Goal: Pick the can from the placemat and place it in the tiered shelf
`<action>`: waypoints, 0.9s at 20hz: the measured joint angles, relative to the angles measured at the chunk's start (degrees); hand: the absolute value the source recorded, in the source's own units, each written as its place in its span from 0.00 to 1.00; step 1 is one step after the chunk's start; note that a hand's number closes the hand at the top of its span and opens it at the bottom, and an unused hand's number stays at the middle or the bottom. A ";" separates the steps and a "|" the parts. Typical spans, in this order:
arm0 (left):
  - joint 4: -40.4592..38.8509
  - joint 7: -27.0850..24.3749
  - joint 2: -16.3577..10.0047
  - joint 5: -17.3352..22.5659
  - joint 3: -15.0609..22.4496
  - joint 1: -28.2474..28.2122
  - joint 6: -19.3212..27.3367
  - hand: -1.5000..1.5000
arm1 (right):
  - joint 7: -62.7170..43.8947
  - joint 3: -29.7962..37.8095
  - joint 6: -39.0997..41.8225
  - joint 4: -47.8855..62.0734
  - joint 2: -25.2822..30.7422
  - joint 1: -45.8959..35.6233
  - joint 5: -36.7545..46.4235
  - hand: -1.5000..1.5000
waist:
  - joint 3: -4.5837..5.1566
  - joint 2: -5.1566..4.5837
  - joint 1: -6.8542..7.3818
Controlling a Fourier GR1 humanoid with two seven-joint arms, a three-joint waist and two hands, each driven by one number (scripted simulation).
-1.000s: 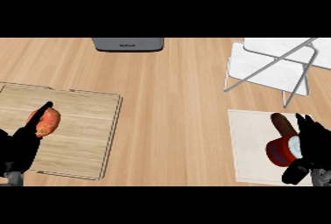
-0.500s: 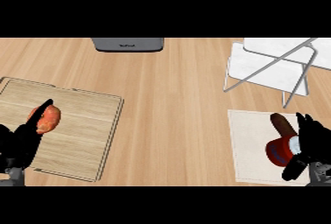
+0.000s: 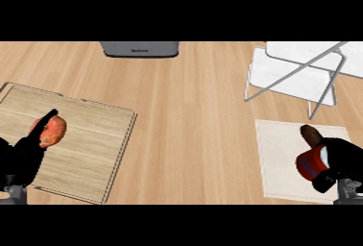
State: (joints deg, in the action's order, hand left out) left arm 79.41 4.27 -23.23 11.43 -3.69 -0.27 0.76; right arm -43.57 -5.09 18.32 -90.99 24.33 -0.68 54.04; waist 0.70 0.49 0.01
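Red can (image 3: 309, 164) on the placemat (image 3: 282, 153), just left of the right hand (image 3: 344, 156); fingers, raised a moment earlier, now curl round it; grasp seemingly made; lift toward the tiered shelf (image 3: 294, 72), ahead of the hand, pending.

Bare counter (image 3: 191, 120) separates placemat (image 3: 284, 144) and tiered shelf (image 3: 284, 79), whose slanted bars (image 3: 297, 70) cross it.

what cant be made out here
Head view only.
- can: right side hidden by the right hand curled round it.
- tiered shelf: cut off by the upper and right edges.
- grey box: cut off by the upper edge; its lettering too small.
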 measured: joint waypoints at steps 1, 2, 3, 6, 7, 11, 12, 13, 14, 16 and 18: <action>0.86 0.22 0.41 -0.47 0.09 -0.55 0.25 0.50 | 0.36 0.23 0.51 -0.17 0.25 0.00 0.21 1.00 | -0.08 -0.05 0.02; 1.01 0.35 0.35 -0.58 -0.09 -0.76 -0.12 0.50 | 0.46 -0.31 0.20 0.12 -0.04 -0.06 1.16 1.00 | 0.00 0.00 0.02; 1.96 0.80 0.46 -0.75 -0.19 -1.27 -0.04 0.50 | 1.76 -0.12 -0.59 0.88 0.24 -0.01 1.54 1.00 | 0.05 0.05 0.09; 1.71 0.43 0.59 -0.72 -1.46 -1.35 -1.14 0.50 | 1.96 -0.66 -0.46 -0.11 -0.05 0.25 3.52 1.00 | -0.08 -0.06 0.05; 1.12 -0.17 1.19 -1.35 -1.32 -1.41 -1.09 0.50 | 1.81 -0.95 -0.60 -0.16 -0.26 0.06 4.51 1.00 | -0.11 -0.09 0.01; 1.77 0.75 2.09 -2.21 -1.80 -1.13 -1.05 0.50 | 4.06 -0.30 -2.84 -1.03 0.17 0.32 6.66 1.00 | -0.35 -0.22 0.01; 1.62 1.33 2.07 -2.18 -2.16 -0.66 -1.19 0.50 | 3.83 -0.53 -3.01 -1.61 -0.21 -0.02 7.40 1.00 | -0.41 -0.27 0.00; 1.14 0.54 2.20 -2.49 -2.36 -0.78 -1.53 0.50 | 3.40 -0.90 -2.71 -3.05 -0.59 0.17 8.00 1.00 | -0.48 -0.31 -0.03; 0.65 0.43 2.11 -2.39 -2.80 -0.51 -1.94 0.50 | 3.41 -0.58 -2.53 -4.60 -0.43 0.42 8.16 1.00 | -0.52 -0.35 -0.07; 0.82 0.17 2.38 -2.69 -2.98 -1.20 -2.14 0.50 | 3.15 -1.17 -1.89 -8.07 -0.67 0.62 8.76 1.00 | -0.57 -0.35 -0.07; 0.19 -0.07 2.71 -3.10 -2.76 -0.61 -2.09 0.50 | 4.35 -3.13 -1.41 -9.45 -1.94 -1.73 8.35 1.00 | -0.60 -0.42 0.10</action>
State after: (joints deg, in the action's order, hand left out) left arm 79.60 4.19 -20.52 8.33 -6.45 -0.88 -1.34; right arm -39.23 -8.23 16.91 -100.44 22.38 -2.41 62.40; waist 0.09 0.07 0.11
